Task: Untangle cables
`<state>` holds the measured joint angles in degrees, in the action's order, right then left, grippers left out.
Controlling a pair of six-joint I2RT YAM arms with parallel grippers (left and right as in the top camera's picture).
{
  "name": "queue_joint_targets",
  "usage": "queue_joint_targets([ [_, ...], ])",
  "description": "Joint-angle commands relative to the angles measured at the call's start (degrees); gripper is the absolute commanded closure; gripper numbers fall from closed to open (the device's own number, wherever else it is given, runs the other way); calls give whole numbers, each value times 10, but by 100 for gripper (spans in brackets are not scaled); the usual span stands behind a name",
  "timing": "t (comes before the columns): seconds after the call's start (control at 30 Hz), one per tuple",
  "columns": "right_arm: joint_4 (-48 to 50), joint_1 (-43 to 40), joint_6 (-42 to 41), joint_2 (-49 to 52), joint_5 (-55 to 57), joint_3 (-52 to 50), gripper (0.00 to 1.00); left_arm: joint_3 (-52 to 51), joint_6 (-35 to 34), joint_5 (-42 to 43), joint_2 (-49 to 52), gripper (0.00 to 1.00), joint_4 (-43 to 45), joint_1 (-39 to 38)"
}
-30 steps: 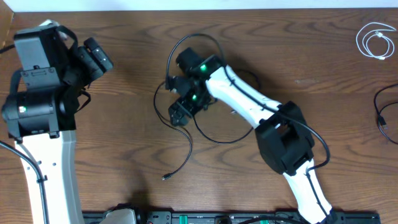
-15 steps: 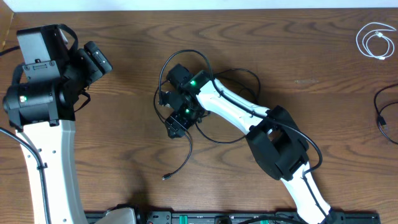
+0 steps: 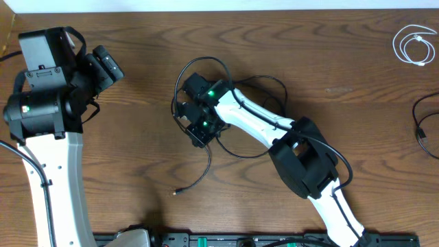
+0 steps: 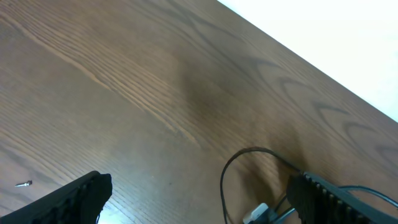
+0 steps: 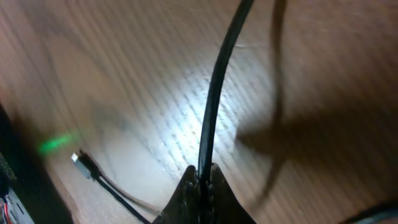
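A black cable [image 3: 208, 162] lies looped at the table's middle, and its plug end [image 3: 175, 193] trails toward the front. My right gripper [image 3: 199, 133] is down on that loop. In the right wrist view its jaws are shut on the black cable [image 5: 211, 106], which runs up and away from the fingertips [image 5: 189, 181]. The plug [image 5: 79, 158] rests on the wood to the left. My left gripper [image 3: 110, 64] is held open at the far left, away from the cables, and its fingers [image 4: 73, 198] stand wide apart with nothing between them. A white cable [image 3: 413, 45] is coiled at the back right.
Another black cable [image 3: 420, 127] lies at the right edge of the wooden table [image 3: 137, 137]. The left wrist view catches an arc of the black loop [image 4: 231, 165] ahead of the open fingers. A black rail [image 3: 226, 240] runs along the front edge.
The right gripper has shifted a little left and closed on the black cable. The cable's free plug end has slid slightly left. The left arm barely moved.
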<state>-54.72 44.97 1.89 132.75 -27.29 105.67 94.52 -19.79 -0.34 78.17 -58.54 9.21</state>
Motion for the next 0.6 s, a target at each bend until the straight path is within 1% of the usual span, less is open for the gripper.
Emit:
queue_joint_targets([
  [0.0,-7,-23,-10,-12,-7,16,99,3,-7,-2,1,4,-2,2],
  [0.17,-40,-66,-10,-71,17,38,99,3,-7,-2,1,4,-2,2],
  [0.3,-82,-118,-17,-135,75,42,99,3,-7,-2,1,4,-2,2],
  [0.4,-117,-165,-17,-175,83,42,99,3,-7,-2,1,4,-2,2],
  [0.57,-184,-235,-30,-188,85,41,99,3,-7,-2,1,4,-2,2],
])
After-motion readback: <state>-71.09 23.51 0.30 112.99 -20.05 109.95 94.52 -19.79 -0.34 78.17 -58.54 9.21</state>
